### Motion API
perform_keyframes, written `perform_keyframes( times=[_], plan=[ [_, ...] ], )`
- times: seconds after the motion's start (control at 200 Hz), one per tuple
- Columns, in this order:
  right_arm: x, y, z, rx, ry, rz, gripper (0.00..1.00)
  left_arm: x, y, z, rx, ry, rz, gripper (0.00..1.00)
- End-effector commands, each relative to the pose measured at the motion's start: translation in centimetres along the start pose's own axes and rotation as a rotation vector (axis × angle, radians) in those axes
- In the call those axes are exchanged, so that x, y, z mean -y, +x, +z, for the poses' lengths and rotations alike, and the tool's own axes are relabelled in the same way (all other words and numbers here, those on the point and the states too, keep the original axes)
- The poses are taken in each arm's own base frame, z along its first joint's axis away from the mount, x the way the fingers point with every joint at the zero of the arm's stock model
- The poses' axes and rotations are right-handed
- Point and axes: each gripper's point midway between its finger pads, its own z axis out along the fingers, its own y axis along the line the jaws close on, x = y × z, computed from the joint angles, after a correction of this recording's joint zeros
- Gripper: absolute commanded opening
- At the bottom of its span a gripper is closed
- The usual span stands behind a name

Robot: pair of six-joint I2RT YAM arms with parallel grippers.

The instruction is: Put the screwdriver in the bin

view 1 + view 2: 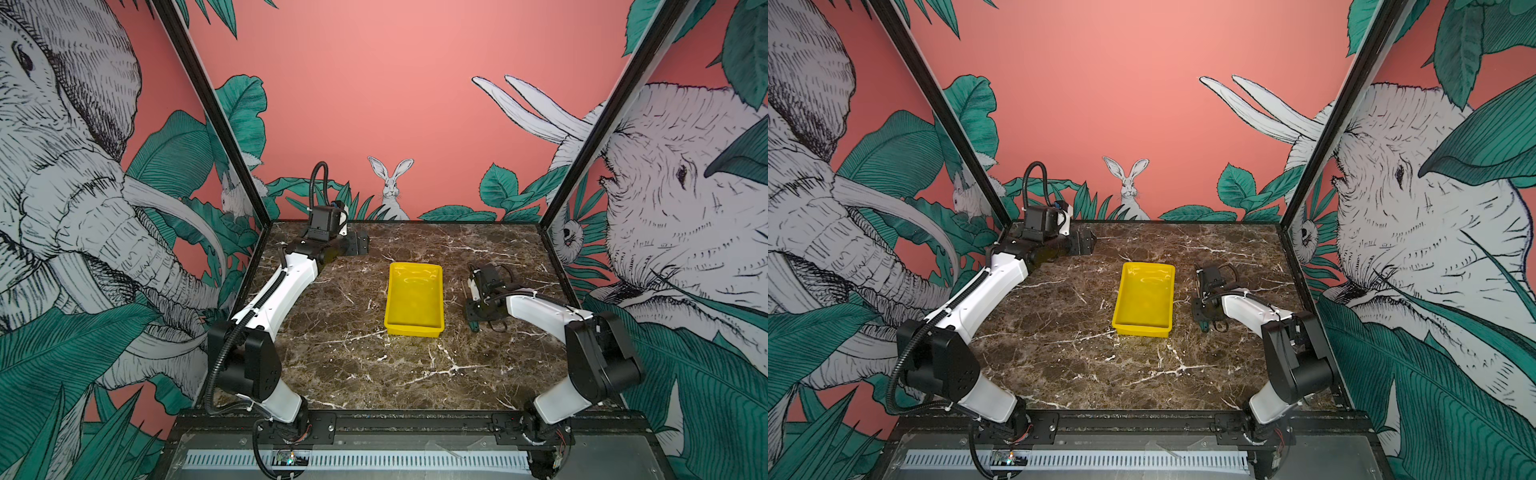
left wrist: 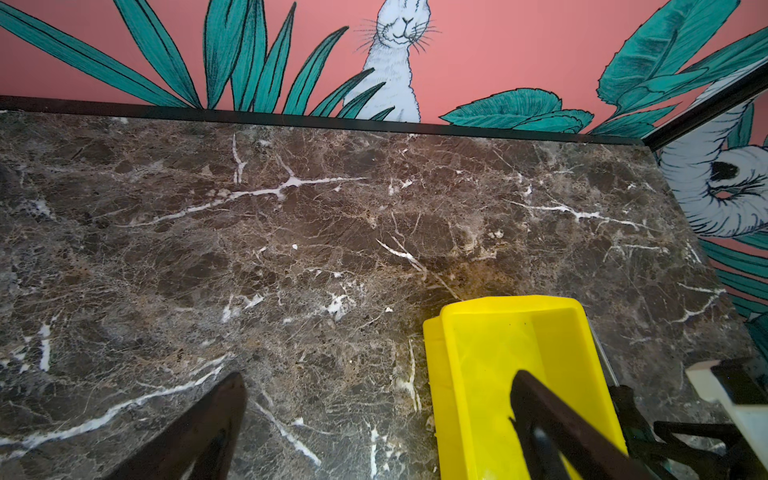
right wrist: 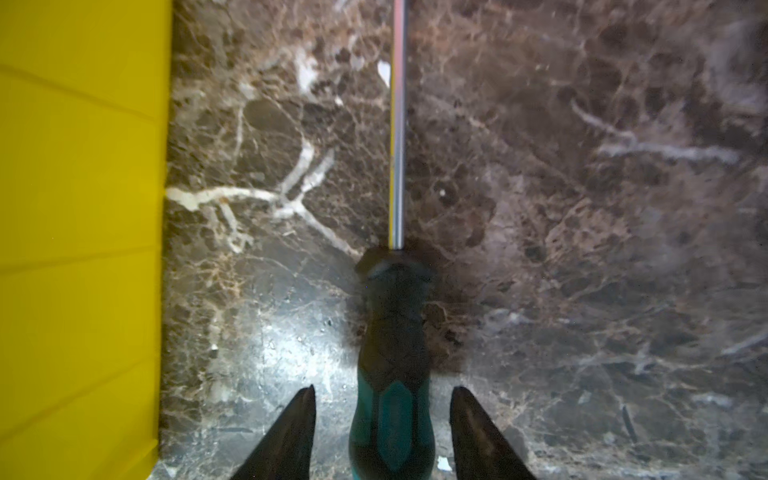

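The screwdriver (image 3: 392,374) has a green-and-black handle and a thin metal shaft. It lies flat on the marble table, right of the bin and parallel to its long side. My right gripper (image 3: 383,390) is low over the handle, one finger on each side. It is open, with a gap showing between each finger and the handle. In both top views the right gripper (image 1: 473,316) (image 1: 1202,318) hides most of the screwdriver (image 1: 473,327). The yellow bin (image 1: 413,331) (image 1: 1144,330) sits mid-table with nothing in it. My left gripper (image 2: 378,375) (image 1: 359,245) is open at the back left.
The marble table (image 1: 353,365) is walled in by patterned panels on three sides. The bin's side wall (image 3: 79,208) stands close to the left of the screwdriver. The left arm's white link (image 1: 282,291) stretches along the table's left side.
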Motion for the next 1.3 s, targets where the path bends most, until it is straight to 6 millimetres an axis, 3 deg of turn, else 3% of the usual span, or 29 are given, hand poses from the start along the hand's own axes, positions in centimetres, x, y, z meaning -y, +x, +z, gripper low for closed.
perform_keyframes(
  times=[0.0,0.15,0.415,0.475,0.83,1.106,1.291],
  plan=[
    [-0.3,0.2,0.2,-0.005,-0.012,-0.005,0.49,0.2,-0.7,-2.7,0.038,0.006,-0.001,1.00],
    [-0.2,1.1,1.6,-0.050,-0.011,-0.014,0.36,-0.2,0.2,-3.6,0.048,-0.006,-0.026,1.00],
    [-0.3,1.8,1.0,-0.061,-0.020,-0.034,0.18,-1.9,4.1,-6.3,-0.024,-0.080,0.029,1.00],
    [-0.3,1.3,-0.1,-0.034,-0.018,-0.048,0.17,-2.1,4.7,-7.1,-0.051,-0.092,0.063,1.00],
    [0.0,0.7,-2.3,-0.011,0.001,-0.079,0.13,-3.8,8.5,-10.2,-0.139,-0.164,0.175,1.00],
    [-0.2,-0.3,-3.6,0.016,0.000,-0.085,0.10,-3.9,7.9,-11.0,-0.080,-0.166,0.198,1.00],
    [-0.2,-0.6,-4.8,0.038,-0.001,-0.084,0.10,-3.9,7.1,-9.9,-0.072,-0.167,0.219,1.00]
  ],
)
